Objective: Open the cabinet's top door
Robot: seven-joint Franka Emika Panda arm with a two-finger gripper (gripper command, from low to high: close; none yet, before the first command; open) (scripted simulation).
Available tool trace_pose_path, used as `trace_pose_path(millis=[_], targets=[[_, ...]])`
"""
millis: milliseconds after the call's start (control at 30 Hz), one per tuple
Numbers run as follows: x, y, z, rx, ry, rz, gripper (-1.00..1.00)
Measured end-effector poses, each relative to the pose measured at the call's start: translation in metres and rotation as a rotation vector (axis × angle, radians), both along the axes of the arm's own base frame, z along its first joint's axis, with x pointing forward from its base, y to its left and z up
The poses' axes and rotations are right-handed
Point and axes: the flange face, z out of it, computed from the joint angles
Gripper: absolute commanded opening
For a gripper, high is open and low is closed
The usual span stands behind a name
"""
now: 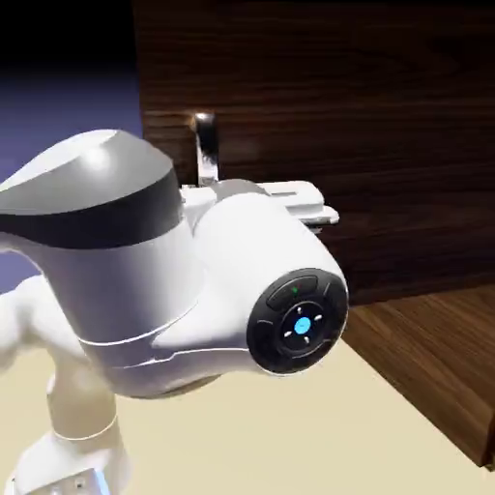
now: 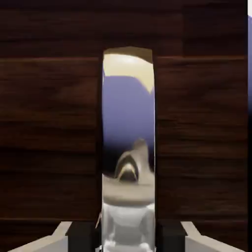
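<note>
In the exterior view, you see a plain blue-violet backdrop (image 1: 58,121) at 9 o'clock, darkening to black toward 11; pale cream ground (image 1: 280,435) spreads at 6.

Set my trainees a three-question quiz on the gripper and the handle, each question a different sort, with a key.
1. True or false: the curved metal handle stands between the tool's two fingertips.
2. Multiple choice: what lies behind the handle in the hand view?
a) white tiles
b) dark wood-grain panel
c) green cloth
3. Fill in the blank: in the exterior view, the round disc on the white arm has a small light at its centre coloured ____.

Key: 1. true; 2. b; 3. blue
</note>
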Motion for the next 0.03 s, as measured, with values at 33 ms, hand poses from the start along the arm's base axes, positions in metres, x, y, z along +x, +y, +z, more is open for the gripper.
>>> trace_pose_path(millis=[33], targets=[[0.0017,-0.008,0.0,0.0,0.0,0.016,-1.0]])
